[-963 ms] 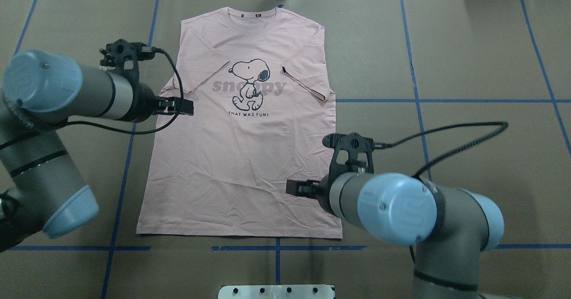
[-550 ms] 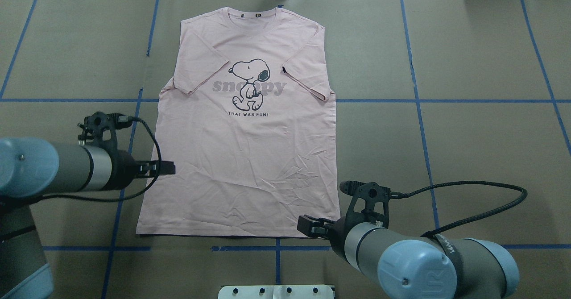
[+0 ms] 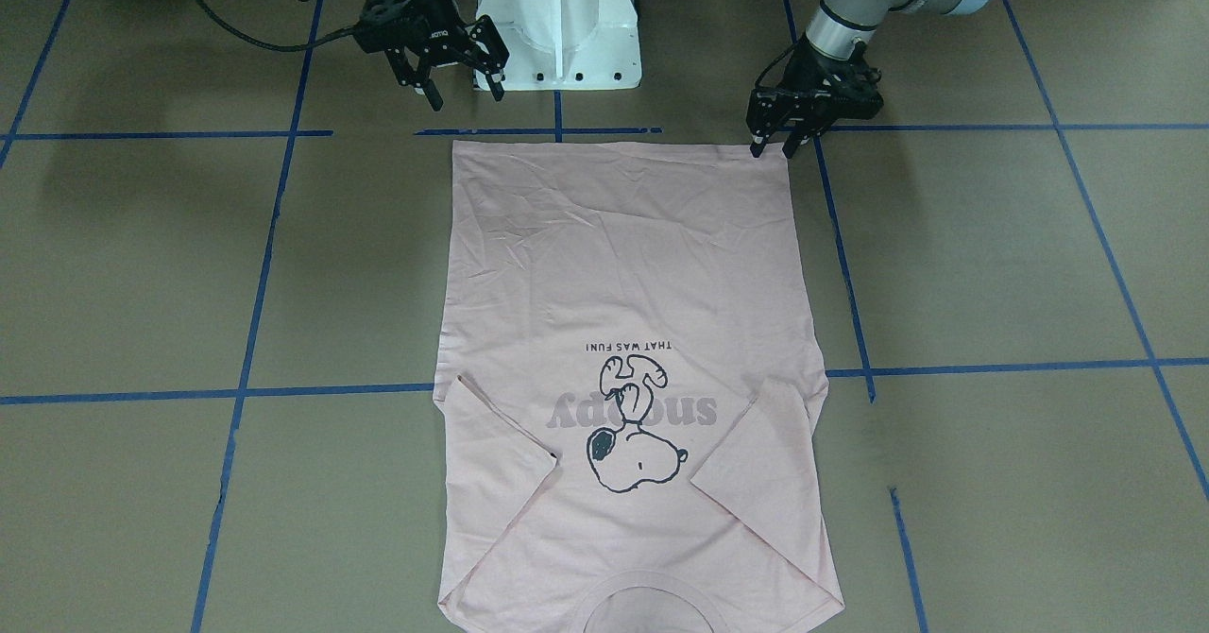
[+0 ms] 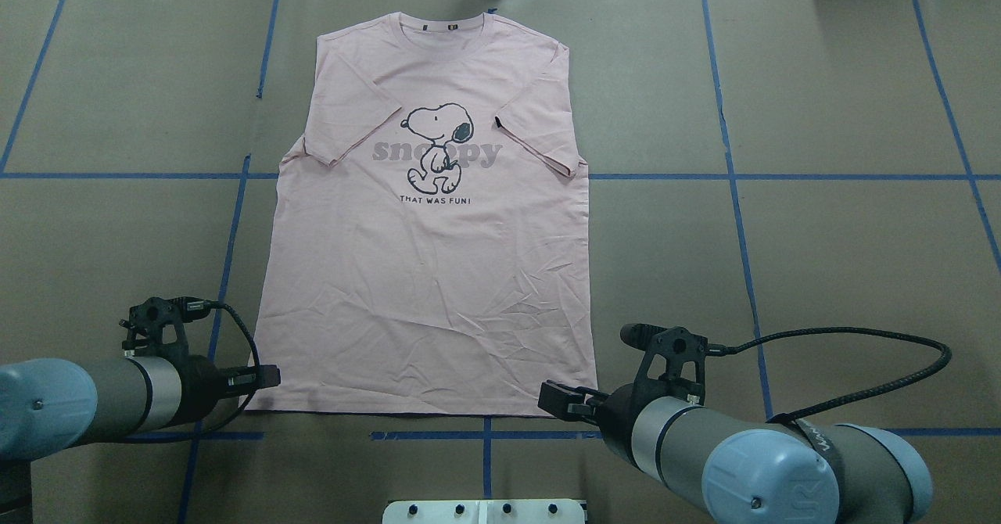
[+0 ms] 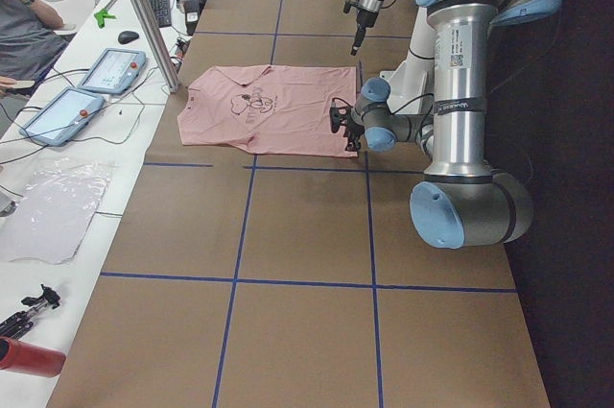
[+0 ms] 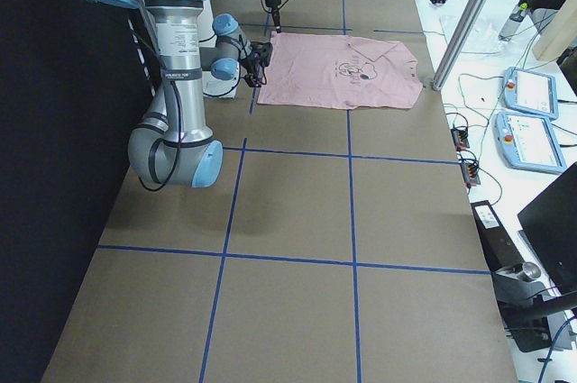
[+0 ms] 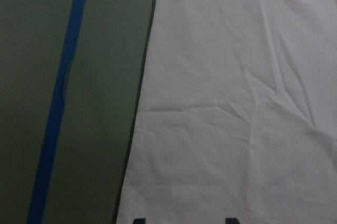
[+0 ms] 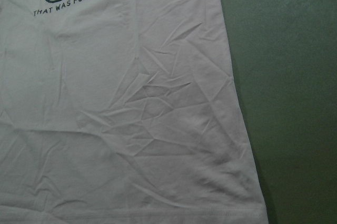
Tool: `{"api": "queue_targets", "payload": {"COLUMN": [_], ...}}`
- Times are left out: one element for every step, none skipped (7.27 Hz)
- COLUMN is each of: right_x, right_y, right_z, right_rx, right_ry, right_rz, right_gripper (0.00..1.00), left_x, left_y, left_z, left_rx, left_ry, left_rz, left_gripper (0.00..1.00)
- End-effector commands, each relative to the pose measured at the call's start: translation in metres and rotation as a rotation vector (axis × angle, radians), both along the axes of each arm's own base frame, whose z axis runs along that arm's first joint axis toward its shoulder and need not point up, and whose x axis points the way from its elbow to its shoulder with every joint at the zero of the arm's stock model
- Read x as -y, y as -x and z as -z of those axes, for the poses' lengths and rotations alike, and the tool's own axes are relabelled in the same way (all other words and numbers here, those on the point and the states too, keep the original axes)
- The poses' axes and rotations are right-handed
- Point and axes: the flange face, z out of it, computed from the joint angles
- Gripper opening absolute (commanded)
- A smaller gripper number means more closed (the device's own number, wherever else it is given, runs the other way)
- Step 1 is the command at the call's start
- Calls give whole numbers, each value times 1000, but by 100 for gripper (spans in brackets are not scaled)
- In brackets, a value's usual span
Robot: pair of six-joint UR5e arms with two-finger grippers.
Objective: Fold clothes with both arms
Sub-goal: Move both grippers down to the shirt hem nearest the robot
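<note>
T-shirt [image 4: 430, 274]: lay flat, print up, on worktop [image 4: 821, 258], hem nearest robot. Left gripper [image 3: 773, 146]: hung at one hem corner, jaws parted, empty. Right gripper [image 3: 468, 94]: hovered near the other, jaws wide, empty. Risk judged: skewed fold, if either caught one layer only.

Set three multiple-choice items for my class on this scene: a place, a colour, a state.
1. The pale pink cotton T-shirt's collar lies: A nearest the robot; B farthest from the robot; C toward its left arm.
2. The tape lines on the brown table are: A red; B blue; C yellow.
3. The T-shirt is: A flat, print up; B folded in half; C bunched up.
Answers: B, collar at the overhead view's far edge; B, every line shows blue; A, dog print visible, hem straight.
</note>
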Motion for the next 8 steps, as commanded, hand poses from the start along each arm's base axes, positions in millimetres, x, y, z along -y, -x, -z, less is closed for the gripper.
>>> {"api": "queue_targets", "payload": {"right_x": [1,2,2,2,2,2,2,2], "right_y": [-1,-1,-1,-1,-2,-2,-2,-2], "right_z": [0,-1,-2,-2,-3,-3,-3,-3], "right_rx": [0,-2,-4,-4,-6,-7,-7,-7], "right_ry": [-4,-7,-7,-7,-9,-9,-9,-9], "right_rz": [-7,-14,-15,-15,-19,-19,-19,-19], "right_gripper": [99,99,99,100,100,100,100,100], "left_x": [-9,-9,-9,-11,-15,-15,-15,-17], "left_y": [-6,-9,-9,-10,-7,-5,-5,-6], "left_z": [-9,-15,-18,-20,-27,-30,-30,-28], "left_rx": [18,30,35,39,54,62,60,57], "left_ry": [6,9,9,10,14,16,15,14], "left_rz": [-16,-18,-19,-23,-29,-29,-29,-34], "left_gripper": [59,59,59,59,59,59,51,9]}}
